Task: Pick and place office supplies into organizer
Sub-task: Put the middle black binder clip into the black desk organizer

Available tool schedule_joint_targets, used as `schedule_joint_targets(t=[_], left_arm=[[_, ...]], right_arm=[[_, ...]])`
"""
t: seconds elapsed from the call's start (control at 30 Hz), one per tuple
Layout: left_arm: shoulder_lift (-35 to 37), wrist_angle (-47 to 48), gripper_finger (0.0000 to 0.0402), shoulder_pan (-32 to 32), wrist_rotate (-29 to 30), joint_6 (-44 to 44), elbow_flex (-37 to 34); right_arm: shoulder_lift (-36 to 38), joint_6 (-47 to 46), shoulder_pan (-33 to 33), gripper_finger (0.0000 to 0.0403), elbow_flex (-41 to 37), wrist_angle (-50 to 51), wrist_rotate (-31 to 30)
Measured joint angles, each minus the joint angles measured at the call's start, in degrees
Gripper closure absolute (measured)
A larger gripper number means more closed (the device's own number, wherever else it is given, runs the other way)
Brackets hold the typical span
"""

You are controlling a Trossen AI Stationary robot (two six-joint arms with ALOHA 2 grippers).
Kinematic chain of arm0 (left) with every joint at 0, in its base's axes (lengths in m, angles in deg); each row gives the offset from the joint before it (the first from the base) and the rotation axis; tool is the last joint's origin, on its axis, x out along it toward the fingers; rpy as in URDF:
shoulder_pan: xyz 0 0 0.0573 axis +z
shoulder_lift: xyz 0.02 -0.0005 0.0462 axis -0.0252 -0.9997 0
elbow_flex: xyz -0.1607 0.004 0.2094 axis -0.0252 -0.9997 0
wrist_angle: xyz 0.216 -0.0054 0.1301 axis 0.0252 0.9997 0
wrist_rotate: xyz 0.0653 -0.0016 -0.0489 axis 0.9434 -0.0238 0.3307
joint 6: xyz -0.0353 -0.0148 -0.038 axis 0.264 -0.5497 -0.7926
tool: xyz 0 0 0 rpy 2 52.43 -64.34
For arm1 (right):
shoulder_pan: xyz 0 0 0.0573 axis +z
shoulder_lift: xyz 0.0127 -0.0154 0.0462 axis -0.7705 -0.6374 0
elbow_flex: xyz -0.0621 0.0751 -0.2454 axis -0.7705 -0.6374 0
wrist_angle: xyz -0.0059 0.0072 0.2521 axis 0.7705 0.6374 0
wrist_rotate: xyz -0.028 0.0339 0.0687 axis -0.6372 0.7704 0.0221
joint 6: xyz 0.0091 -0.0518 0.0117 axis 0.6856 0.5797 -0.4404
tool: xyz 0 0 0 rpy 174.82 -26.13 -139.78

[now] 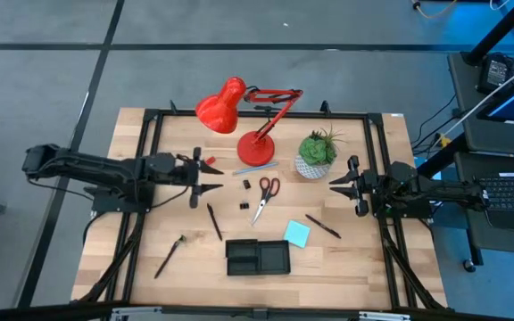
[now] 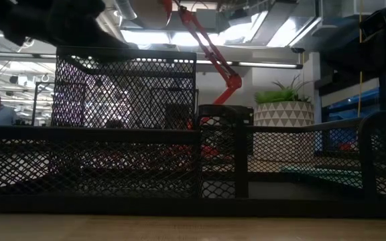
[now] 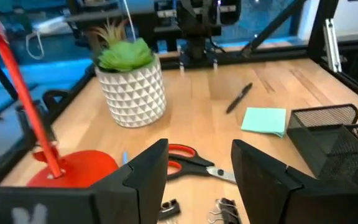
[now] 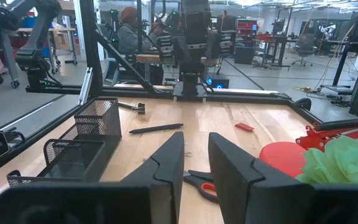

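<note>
Left end effector (image 1: 205, 176) hangs partly open and empty at the tabletop's 9 o'clock, probably lining up on the scissors (image 1: 266, 195) mid-table, right one (image 1: 339, 185) narrow at 3, organizer (image 1: 258, 257) at 6.

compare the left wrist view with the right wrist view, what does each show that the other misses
Only the left wrist view shows the sticky pad, the plant's white pot, two black clips and the open left gripper.

Only the right wrist view shows the small red piece on the table, a person in the room behind, and the right gripper, fingers apart with nothing between them.

Both show the scissors, the mesh organizer, the lamp's red base, and a pen, though I cannot tell if it is the same one.
</note>
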Motion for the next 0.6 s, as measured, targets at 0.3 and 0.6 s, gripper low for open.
schedule_joint_targets(t=[0.3, 0.6], left_arm=[[-13.12, 0.09, 0.0243, 0.00, 7.91, 7.64, 4.40], [-24.94, -0.81, 0.0246, 0.04, 10.77, 16.35, 7.90]], right_arm=[[-0.02, 1.36, 0.01, 0.0324, 0.00, 0.00, 0.01], [-0.02, 1.64, 0.00, 0.0324, 0.00, 0.00, 0.01]])
